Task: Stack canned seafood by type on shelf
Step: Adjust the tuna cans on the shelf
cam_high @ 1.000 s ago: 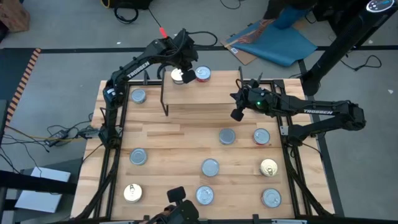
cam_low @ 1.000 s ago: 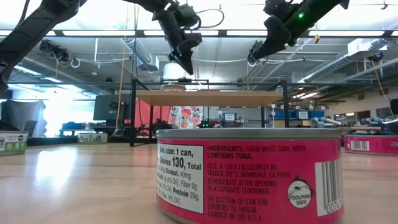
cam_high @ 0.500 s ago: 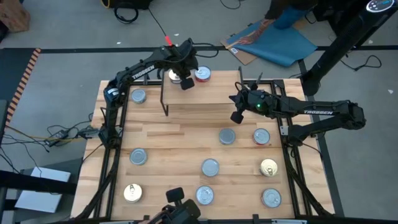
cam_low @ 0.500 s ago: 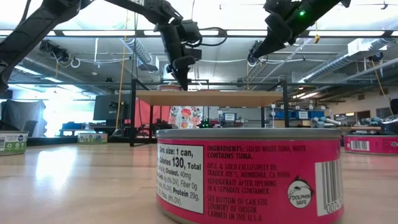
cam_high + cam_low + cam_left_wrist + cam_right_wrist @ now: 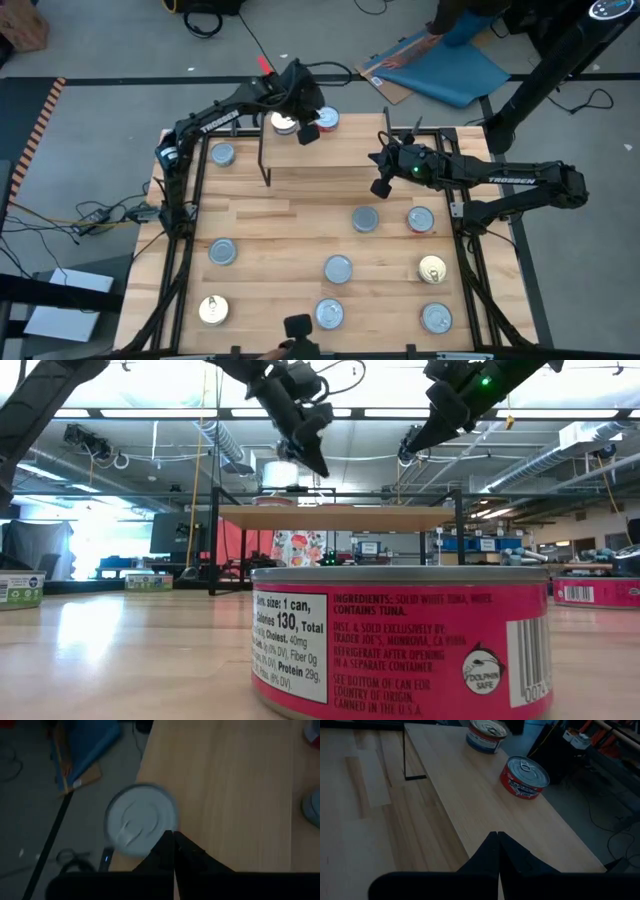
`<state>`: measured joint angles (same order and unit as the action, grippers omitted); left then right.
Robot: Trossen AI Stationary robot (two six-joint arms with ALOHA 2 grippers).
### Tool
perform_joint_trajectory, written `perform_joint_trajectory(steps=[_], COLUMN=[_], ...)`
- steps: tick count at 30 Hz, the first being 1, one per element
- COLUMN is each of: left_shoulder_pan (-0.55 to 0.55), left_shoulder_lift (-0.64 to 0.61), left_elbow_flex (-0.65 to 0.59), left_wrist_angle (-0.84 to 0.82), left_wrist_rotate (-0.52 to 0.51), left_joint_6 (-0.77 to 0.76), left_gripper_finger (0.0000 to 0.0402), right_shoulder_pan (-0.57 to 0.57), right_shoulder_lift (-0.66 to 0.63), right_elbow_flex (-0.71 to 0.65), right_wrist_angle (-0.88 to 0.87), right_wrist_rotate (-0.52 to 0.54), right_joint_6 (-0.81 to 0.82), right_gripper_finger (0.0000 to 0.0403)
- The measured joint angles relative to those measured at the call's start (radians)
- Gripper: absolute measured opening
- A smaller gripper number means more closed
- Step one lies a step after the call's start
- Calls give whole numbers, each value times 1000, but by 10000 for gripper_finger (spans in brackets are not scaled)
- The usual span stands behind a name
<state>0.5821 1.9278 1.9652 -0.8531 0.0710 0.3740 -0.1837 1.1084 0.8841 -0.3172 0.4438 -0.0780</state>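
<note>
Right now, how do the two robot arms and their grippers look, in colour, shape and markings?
Both arms are black, built of slim jointed tubes with white TROSSEN lettering. The left gripper ends in two thin dark fingers forming a point; a red tag and black cables sit near its wrist. The right gripper looks the same, and a small green light glows on its wrist.

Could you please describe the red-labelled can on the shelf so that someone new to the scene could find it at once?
Find the shelf, the small raised light-wood board at the table's far edge. Two cans sit along its far side, near the left gripper. The red-labelled can is the right-hand one of the pair; its red side wall sets it apart from the blue-and-white can beside it.
</note>
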Motion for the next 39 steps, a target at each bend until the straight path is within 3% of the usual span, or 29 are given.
perform_joint_trajectory(steps=[5, 10, 19, 26, 39], left_shoulder_pan=[-1, 1, 9, 15, 18], left_shoulder_lift=[3, 3, 4, 15, 16], left_elbow_flex=[-119, -159, -163, -158, -157], left_wrist_angle=[164, 172, 153, 230, 138], left_wrist_rotate=[2, 2, -18, -31, -63], left_joint_6=[-11, -11, -6, -5, 4], left_gripper_finger=[0, 0, 0, 0, 0], right_shoulder_pan=[0, 0, 0, 0, 0], right_shoulder_lift=[0, 0, 0, 0, 0], right_elbow_flex=[0, 0, 0, 0, 0], right_wrist_angle=[0, 0, 0, 0, 0], right_wrist_rotate=[0, 0, 0, 0, 0], right_joint_6=[3, 7, 7, 5, 4], right_gripper_finger=[7, 7, 7, 7, 8])
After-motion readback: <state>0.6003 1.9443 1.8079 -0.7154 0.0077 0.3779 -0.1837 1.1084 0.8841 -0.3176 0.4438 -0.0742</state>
